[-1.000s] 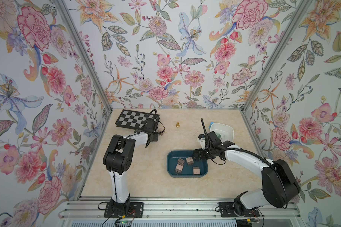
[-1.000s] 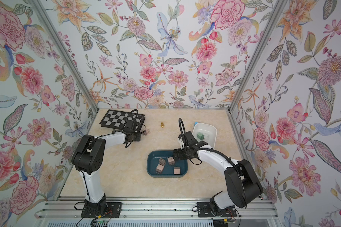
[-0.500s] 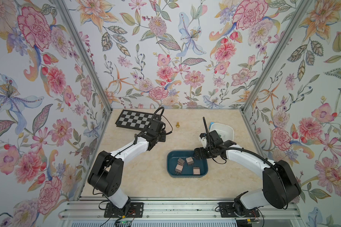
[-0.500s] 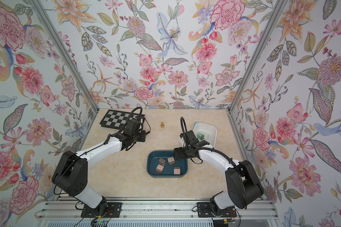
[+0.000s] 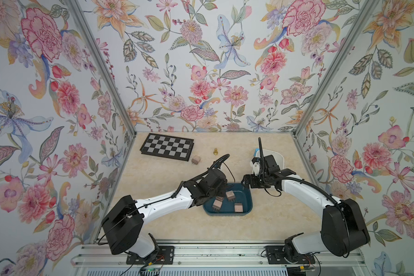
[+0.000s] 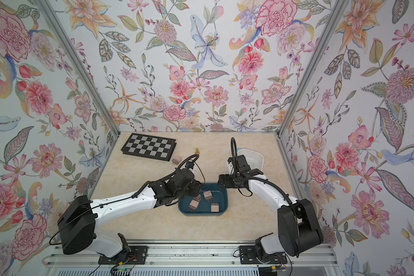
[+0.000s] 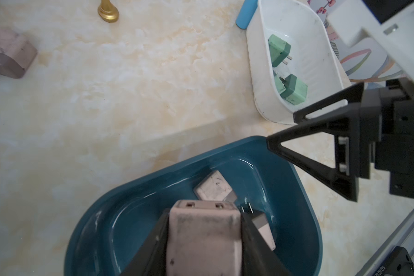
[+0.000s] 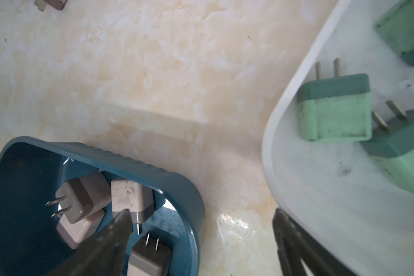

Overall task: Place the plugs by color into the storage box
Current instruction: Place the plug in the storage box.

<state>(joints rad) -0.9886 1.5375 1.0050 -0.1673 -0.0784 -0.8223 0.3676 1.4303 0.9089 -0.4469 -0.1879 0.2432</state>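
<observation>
A: Left gripper [image 7: 202, 239] is clamping a pink plug [image 7: 202, 235] between its jaws, hanging over the blue bin [image 7: 101, 229] right beneath it.

B: Why there?

A: Probably because pink plugs are gathering in that bin; four [image 5: 230, 195] are lying just below. Green plugs [image 7: 294, 89] are sitting in the white bin [image 7: 258, 78] beyond.

B: And the right gripper [image 8: 201, 224]?

A: Its jaws are standing wide and empty, hovering between both bins. One pink plug [image 5: 196, 160] is waiting on the counter [image 5: 158, 181], well behind the left gripper.
</observation>
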